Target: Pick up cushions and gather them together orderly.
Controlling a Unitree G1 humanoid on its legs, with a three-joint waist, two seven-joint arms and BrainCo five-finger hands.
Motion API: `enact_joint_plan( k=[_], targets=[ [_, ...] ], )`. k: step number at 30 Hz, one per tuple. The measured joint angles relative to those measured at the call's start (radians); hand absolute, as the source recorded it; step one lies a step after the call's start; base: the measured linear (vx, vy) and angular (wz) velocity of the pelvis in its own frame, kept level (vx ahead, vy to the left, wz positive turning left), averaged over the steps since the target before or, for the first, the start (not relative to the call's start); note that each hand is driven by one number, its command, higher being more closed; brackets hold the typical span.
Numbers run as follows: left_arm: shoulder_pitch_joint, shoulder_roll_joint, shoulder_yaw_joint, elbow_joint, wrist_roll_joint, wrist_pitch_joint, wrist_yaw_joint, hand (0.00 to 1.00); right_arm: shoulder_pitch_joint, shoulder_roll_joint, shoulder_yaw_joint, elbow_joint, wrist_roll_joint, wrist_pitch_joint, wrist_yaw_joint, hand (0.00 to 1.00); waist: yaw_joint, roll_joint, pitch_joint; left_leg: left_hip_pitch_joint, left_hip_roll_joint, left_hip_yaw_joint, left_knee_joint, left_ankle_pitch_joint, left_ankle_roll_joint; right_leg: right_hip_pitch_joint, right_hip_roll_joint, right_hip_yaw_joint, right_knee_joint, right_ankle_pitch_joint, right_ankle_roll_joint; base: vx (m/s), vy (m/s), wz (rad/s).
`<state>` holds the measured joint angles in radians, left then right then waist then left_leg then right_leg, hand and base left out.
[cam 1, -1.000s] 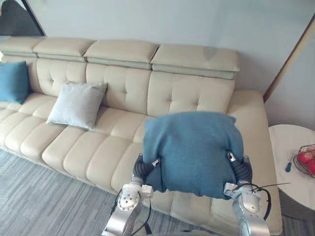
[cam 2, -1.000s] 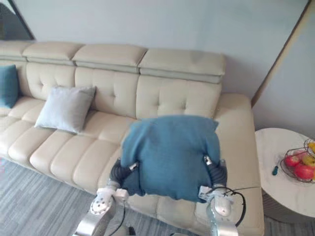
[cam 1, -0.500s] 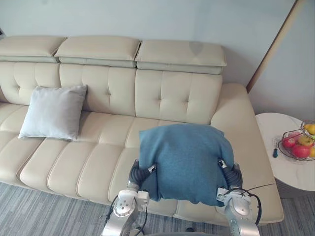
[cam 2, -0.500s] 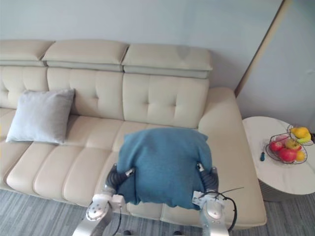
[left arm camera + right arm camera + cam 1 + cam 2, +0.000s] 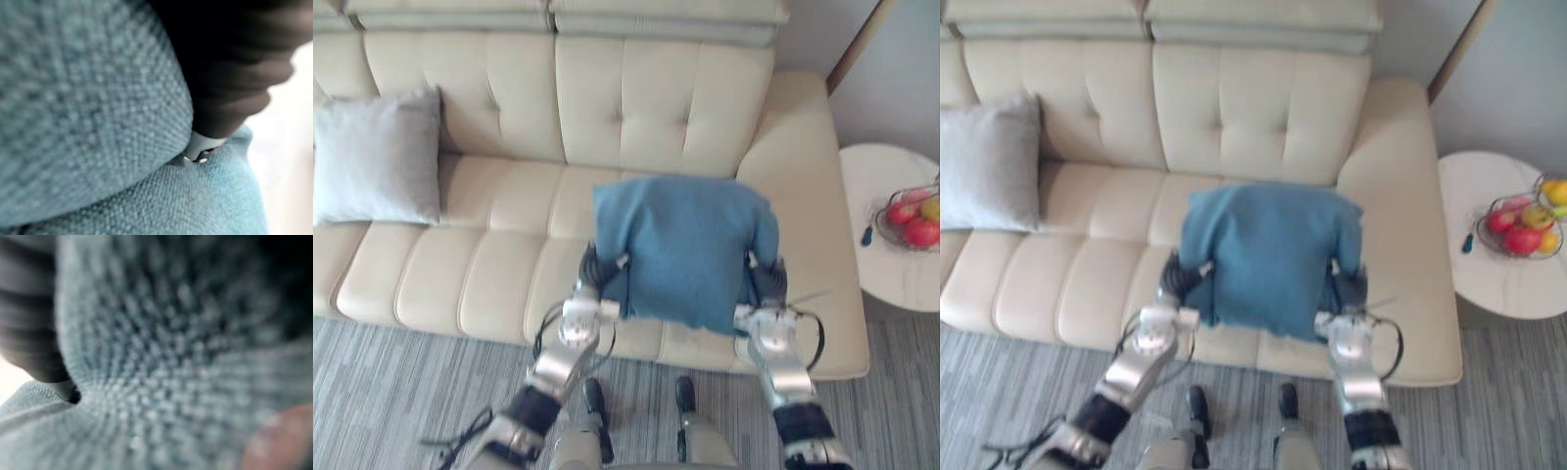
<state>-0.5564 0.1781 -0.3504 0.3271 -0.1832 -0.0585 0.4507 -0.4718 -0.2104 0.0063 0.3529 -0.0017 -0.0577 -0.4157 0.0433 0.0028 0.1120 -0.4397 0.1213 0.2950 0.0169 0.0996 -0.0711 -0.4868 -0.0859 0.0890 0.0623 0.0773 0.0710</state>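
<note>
Readable text, labels, brands, numbers, signs: none. I can make out no print on the blue cushion [image 5: 680, 250], the cream sofa [image 5: 489, 284], the grey cushion [image 5: 377, 157] on the sofa, or the round table [image 5: 891, 276] right of the sofa.

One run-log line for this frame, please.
held: blue cushion between left hand and right hand | where: over sofa seat | other: grey cushion leaning against its back, apart

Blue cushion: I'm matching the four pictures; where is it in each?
Left eye view: blue cushion, centre, over the sofa seat.
Right eye view: centre, likewise.
Left wrist view: up close, against the left hand.
Right wrist view: up close, against the right hand.
Shared landmark: grey cushion, left in both eye views.
</note>
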Motion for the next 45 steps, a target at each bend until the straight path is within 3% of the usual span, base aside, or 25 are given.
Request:
enact_joint_plan(
  k=[6, 8, 9, 10, 16, 17, 23, 28, 33, 37, 42, 45],
  targets=[
    [-0.39, 0.006, 0.057, 0.239, -0.018, -0.002, 0.067, 1.0, -0.386, -0.061, -0.006, 0.207, -0.016, 0.021, -0.065, 1.0, 0.001, 0.014, 0.057, -0.123, -0.006, -0.029, -0.047, 0.069, 0.007, -0.121, 0.001, -0.021, -0.018, 0.043, 0.004, -0.06, 0.004, 0.12],
    [-0.551, 0.009, 0.105, 0.311, -0.018, -0.001, 0.081, 1.0, -0.552, -0.074, -0.032, 0.275, -0.031, 0.04, -0.079, 1.0, 0.001, 0.019, 0.101, -0.155, -0.008, -0.036, -0.088, 0.108, 0.008, -0.152, 0.002, -0.028, -0.041, 0.067, 0.005, -0.06, 0.021, 0.14],
    [-0.613, 0.008, 0.138, 0.339, -0.017, -0.001, 0.099, 0.0, -0.62, -0.072, -0.044, 0.297, -0.038, 0.04, -0.095, 1.0, 0.001, 0.022, 0.111, -0.174, -0.009, -0.039, -0.109, 0.126, 0.009, -0.177, 0.003, -0.032, -0.048, 0.074, 0.006, -0.05, 0.021, 0.08],
    [-0.647, 0.007, 0.157, 0.356, -0.016, -0.002, 0.112, 0.0, -0.659, -0.071, -0.045, 0.313, -0.038, 0.04, -0.108, 0.0, 0.002, 0.024, 0.112, -0.188, -0.01, -0.043, -0.118, 0.133, 0.007, -0.193, 0.002, -0.041, -0.05, 0.075, 0.006, -0.04, 0.019, 0.13],
    [-0.809, -0.01, 0.261, 0.47, -0.019, -0.001, 0.155, 0.0, -0.852, -0.065, -0.082, 0.468, 0.004, 0.041, -0.155, 0.0, 0.011, 0.046, 0.132, -0.248, -0.007, -0.086, -0.118, 0.151, -0.014, -0.222, 0.0, -0.088, -0.065, 0.075, 0.005, 0.01, 0.016, 0.18],
    [-0.829, -0.01, 0.28, 0.473, -0.019, -0.001, 0.154, 0.0, -0.887, -0.067, -0.082, 0.498, 0.028, 0.041, -0.153, 0.0, 0.012, 0.047, 0.137, -0.264, -0.009, -0.089, -0.118, 0.166, -0.036, -0.232, -0.003, -0.095, -0.065, 0.075, 0.005, 0.04, 0.027, 0.15],
    [-0.841, -0.031, 0.372, 0.563, -0.058, 0.002, 0.108, 0.0, -0.923, -0.074, -0.107, 0.613, 0.207, 0.037, -0.102, 0.0, 0.013, 0.051, 0.153, -0.294, 0.001, -0.098, -0.118, 0.172, -0.044, -0.255, 0.006, -0.12, -0.064, 0.075, 0.005, 0.03, 0.036, 0.05],
    [-0.737, -0.07, 0.415, 0.581, -0.097, 0.006, 0.054, 0.0, -0.881, -0.066, -0.136, 0.619, 0.259, 0.037, -0.059, 0.0, 0.006, 0.051, 0.183, -0.29, 0.009, -0.097, -0.118, 0.172, -0.044, -0.255, 0.013, -0.115, -0.055, 0.074, 0.004, 0.01, 0.035, -0.02],
    [-0.572, -0.111, 0.45, 0.581, -0.101, -0.003, -0.005, 0.0, -0.699, -0.055, -0.209, 0.604, 0.265, 0.032, -0.027, 0.0, 0.006, 0.049, 0.204, -0.25, 0.011, -0.098, -0.118, 0.172, -0.044, -0.255, 0.014, -0.119, 0.045, 0.01, -0.015, -0.01, 0.011, 0.08],
    [-0.484, -0.049, 0.445, 0.532, -0.082, -0.004, -0.057, 0.0, -0.551, -0.058, -0.204, 0.478, 0.241, 0.019, 0.012, 0.0, 0.001, 0.038, 0.213, -0.199, 0.013, -0.098, -0.118, 0.169, -0.047, -0.254, 0.014, -0.115, 0.155, -0.052, -0.021, -0.01, -0.02, 0.03],
    [-0.304, 0.108, 0.442, 0.401, -0.083, -0.005, -0.107, 0.0, -0.279, -0.073, -0.2, 0.197, 0.234, -0.005, 0.055, 0.0, -0.003, 0.011, 0.23, -0.129, 0.024, -0.09, -0.108, 0.141, -0.041, -0.226, 0.025, -0.103, 0.241, -0.099, -0.029, -0.03, -0.052, -0.04],
    [-0.162, 0.123, 0.437, 0.271, -0.089, -0.024, -0.13, 0.0, -0.094, -0.072, -0.184, 0.035, 0.233, -0.026, 0.085, 0.0, -0.004, 0.007, 0.23, -0.079, 0.024, -0.088, -0.085, 0.115, -0.036, -0.171, 0.023, -0.1, 0.251, -0.116, -0.03, -0.03, -0.041, 0.03]
  ],
)
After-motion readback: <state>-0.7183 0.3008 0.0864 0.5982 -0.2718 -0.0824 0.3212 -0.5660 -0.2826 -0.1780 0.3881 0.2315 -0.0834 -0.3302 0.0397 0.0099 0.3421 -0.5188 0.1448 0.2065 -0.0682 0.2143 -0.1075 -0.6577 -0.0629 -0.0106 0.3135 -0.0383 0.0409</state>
